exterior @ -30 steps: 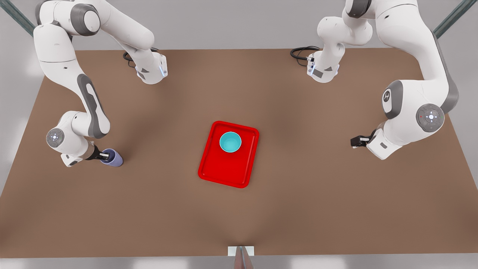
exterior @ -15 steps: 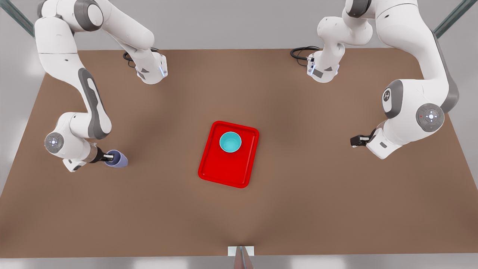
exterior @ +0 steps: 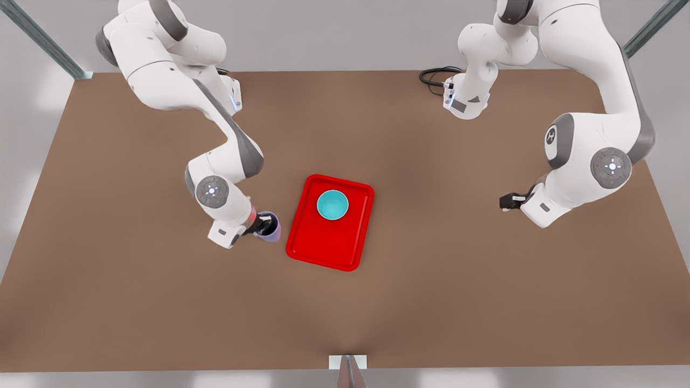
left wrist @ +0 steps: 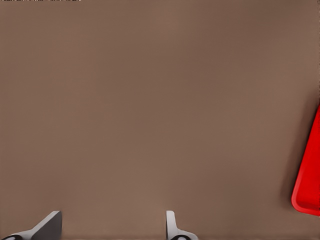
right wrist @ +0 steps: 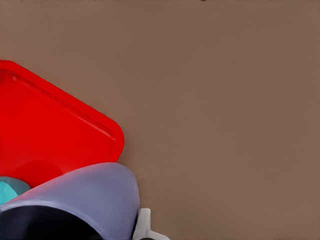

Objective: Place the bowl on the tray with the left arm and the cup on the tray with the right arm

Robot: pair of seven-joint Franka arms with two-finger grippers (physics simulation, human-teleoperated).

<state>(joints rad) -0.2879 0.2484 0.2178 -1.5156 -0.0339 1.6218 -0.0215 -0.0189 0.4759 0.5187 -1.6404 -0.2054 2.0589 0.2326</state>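
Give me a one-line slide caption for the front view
Right gripper holds the lavender cup beside the red tray, where the teal bowl already sits; left gripper waits apart, open.

Brown table (exterior: 431, 280), pale grey surround, soft light

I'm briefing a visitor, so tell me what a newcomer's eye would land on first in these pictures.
First comes the bright red tray at the table's middle, with the teal bowl sitting in its far half. Next, at the tray's edge on the front view's left, the right claw holds the lavender cup by its rim, not yet over the tray. On the front view's right, the left claw waits open, holding nothing.
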